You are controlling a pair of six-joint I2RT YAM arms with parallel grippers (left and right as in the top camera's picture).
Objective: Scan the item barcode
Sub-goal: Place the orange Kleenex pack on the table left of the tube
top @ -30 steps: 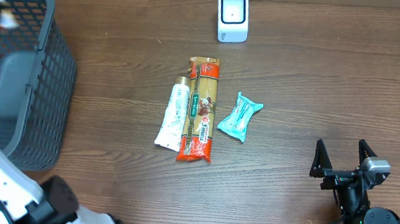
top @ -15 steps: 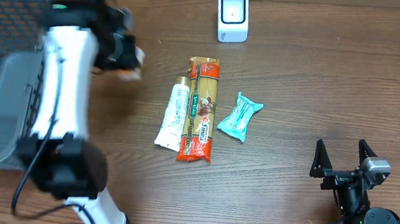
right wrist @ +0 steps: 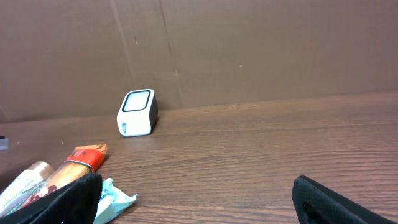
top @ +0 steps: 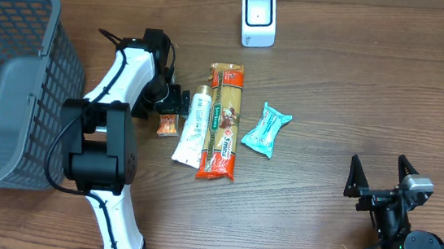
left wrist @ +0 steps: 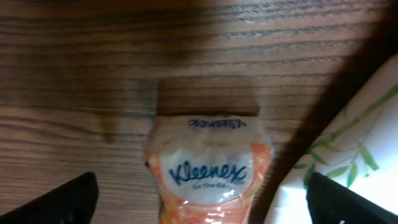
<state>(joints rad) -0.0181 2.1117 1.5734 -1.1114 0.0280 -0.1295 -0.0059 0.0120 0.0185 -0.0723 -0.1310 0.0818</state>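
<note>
A small orange-and-white Kleenex tissue pack (top: 166,124) (left wrist: 208,168) lies flat on the wooden table, just left of a white tube (top: 193,126) (left wrist: 348,143). My left gripper (top: 170,106) (left wrist: 208,205) hovers over the pack, open, its black fingertips (left wrist: 74,199) wide on either side and not touching it. The white barcode scanner (top: 258,19) (right wrist: 137,112) stands at the back of the table. My right gripper (top: 382,174) (right wrist: 199,205) rests open and empty near the front right.
A grey mesh basket (top: 62,85) stands at the left. A long orange-and-red package (top: 223,123) (right wrist: 81,158) and a teal packet (top: 266,130) (right wrist: 115,196) lie right of the tube. A cardboard wall backs the table.
The left arm swung from over the basket down to the table. Its jaws opened and let go of the tissue pack, which now lies beside the tube. The right arm stayed still.
</note>
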